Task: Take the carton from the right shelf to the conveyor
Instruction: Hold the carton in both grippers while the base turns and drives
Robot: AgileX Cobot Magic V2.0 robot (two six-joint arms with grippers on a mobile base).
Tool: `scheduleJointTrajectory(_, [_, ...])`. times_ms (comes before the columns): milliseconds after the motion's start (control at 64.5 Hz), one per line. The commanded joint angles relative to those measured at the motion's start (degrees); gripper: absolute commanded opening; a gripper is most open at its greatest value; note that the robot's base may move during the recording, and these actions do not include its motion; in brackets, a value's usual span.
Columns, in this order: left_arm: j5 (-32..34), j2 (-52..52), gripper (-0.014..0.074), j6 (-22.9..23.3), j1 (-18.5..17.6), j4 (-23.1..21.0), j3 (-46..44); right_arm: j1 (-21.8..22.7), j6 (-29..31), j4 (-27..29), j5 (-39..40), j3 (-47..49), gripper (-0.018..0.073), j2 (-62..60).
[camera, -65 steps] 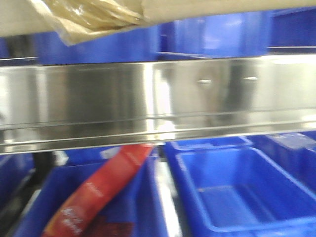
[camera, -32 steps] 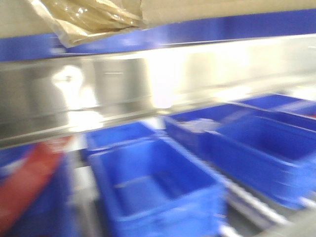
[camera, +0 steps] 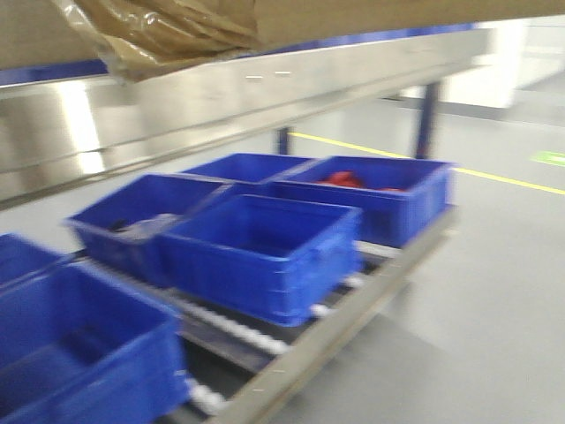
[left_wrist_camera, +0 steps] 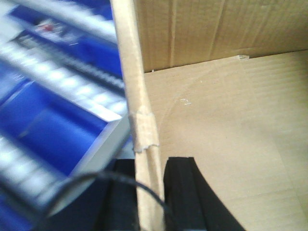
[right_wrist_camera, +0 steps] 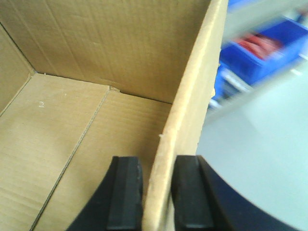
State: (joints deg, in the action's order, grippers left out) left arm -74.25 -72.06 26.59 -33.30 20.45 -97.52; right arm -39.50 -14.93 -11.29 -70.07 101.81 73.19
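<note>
The carton is a brown cardboard box held up high; only its underside with crumpled tape shows at the top of the front view. In the left wrist view my left gripper is shut on the carton's left wall, one black finger inside and one outside. In the right wrist view my right gripper is shut on the carton's right wall the same way. The carton's inside is empty. No conveyor shows in any view.
A steel shelf beam runs across the front view. Below it several blue bins sit on a roller rack; the far one holds red packets. Grey floor with a yellow line lies to the right.
The front view has swung right: the shelf and bins slid to the left, the red packet bin left the frame, and open floor came into view. The carton stays held at the top.
</note>
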Motion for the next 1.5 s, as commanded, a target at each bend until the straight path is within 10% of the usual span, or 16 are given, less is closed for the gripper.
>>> scheduleJointTrajectory(0, [4.28,-0.12,-0.0017,-0.44,-0.89,-3.20,-0.44,-0.68,0.84,5.17,5.01,0.37,-0.0067,-0.47])
scheduleJointTrajectory(1488, [4.28,-0.12,-0.0017,-0.44,-0.89,-3.20,-0.44,-0.68,0.84,5.17,5.01,0.37,-0.0067,-0.47])
